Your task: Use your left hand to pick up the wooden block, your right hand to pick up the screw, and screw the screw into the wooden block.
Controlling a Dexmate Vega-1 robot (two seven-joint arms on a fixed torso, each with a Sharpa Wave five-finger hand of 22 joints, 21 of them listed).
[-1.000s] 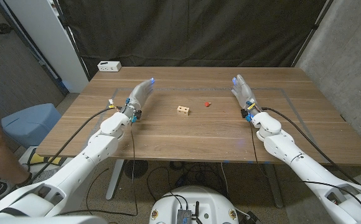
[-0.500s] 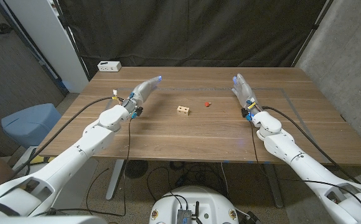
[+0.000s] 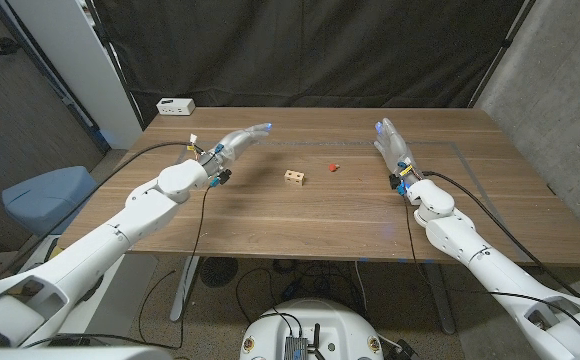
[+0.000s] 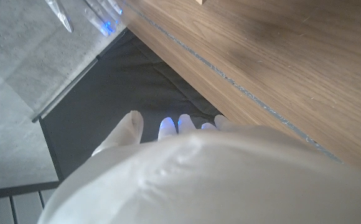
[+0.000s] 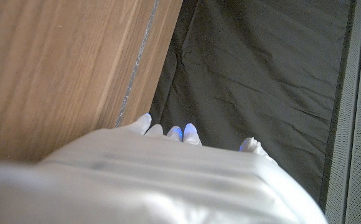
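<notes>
between the hands lie wooden block [image 3: 293, 177] and screw [image 3: 333, 167], untouched.

The small pale tan wooden block [image 3: 293, 177] with dark holes and the tiny red screw [image 3: 333, 167] lie on the warm brown, streaky-grained wooden table [image 3: 310, 215], between the fingers of the two hands. The translucent whitish left hand [image 3: 236, 143] and the similar right hand [image 3: 390, 143] carry blue-glowing fingertips [image 4: 166, 127]. Beyond the fingers hangs a creased black fabric curtain [image 3: 310, 50], and at the table's back left corner sits a small white box [image 3: 175, 105].
</notes>
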